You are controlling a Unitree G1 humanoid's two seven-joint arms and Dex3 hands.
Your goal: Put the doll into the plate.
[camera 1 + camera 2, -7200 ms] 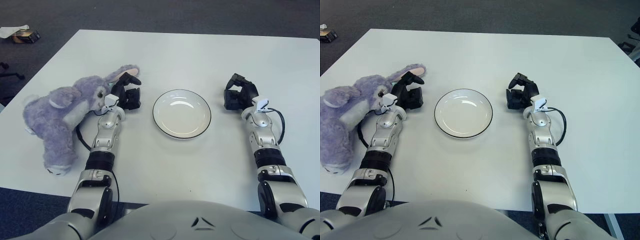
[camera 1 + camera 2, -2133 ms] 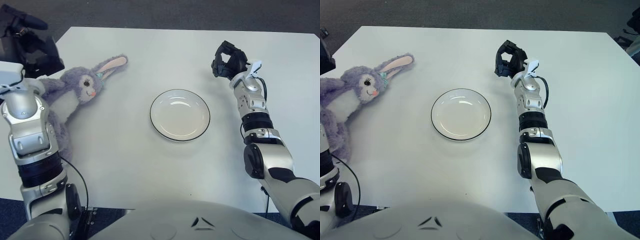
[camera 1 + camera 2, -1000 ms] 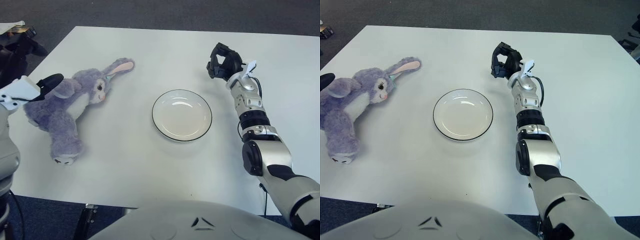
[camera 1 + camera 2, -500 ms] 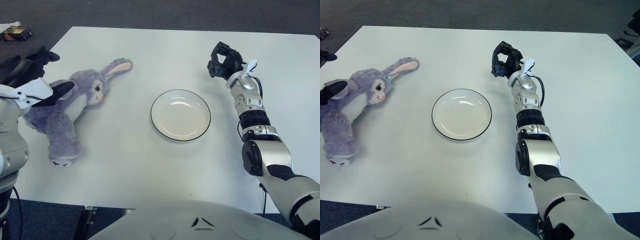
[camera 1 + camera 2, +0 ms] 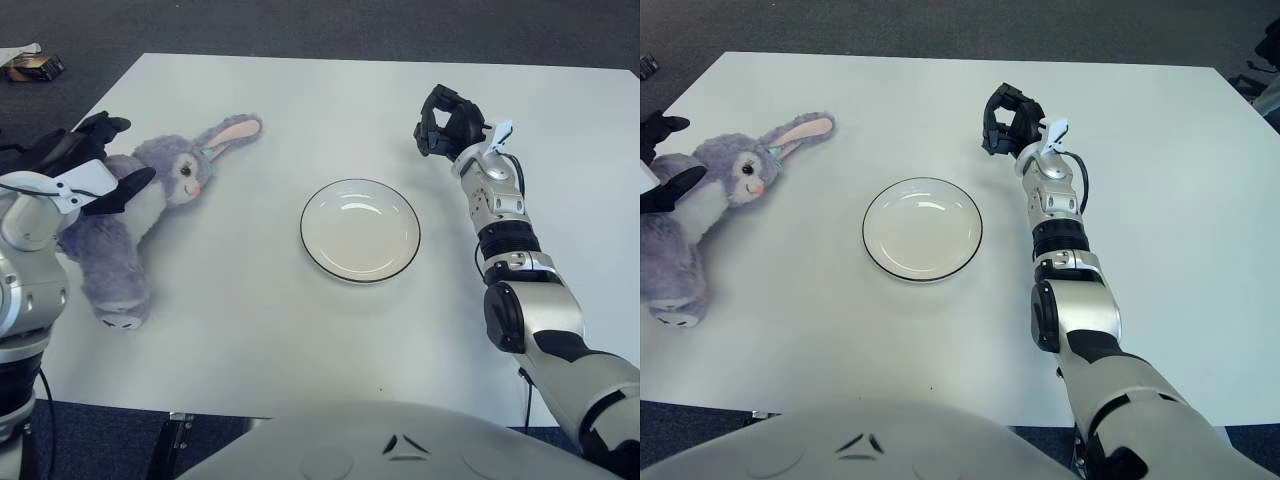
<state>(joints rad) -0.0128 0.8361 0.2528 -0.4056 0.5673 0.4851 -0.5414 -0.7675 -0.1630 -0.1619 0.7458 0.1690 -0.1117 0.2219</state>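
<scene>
The doll is a purple plush rabbit (image 5: 150,205) with pink-lined ears, lying on its back at the left side of the white table (image 5: 250,310), head toward the plate. The plate (image 5: 360,230) is white with a dark rim, empty, at the table's middle. My left hand (image 5: 85,165) is over the rabbit's left shoulder with its black fingers spread; it holds nothing. My right hand (image 5: 445,125) hovers over the table, right of and beyond the plate, with fingers curled and empty.
A small box (image 5: 30,68) lies on the dark carpet beyond the table's far left corner. The table's left edge runs just past the rabbit.
My left hand has gone up and left, over the rabbit's shoulder. The rabbit has shifted slightly on the table. The right hand has risen and moved toward the table's far edge.
</scene>
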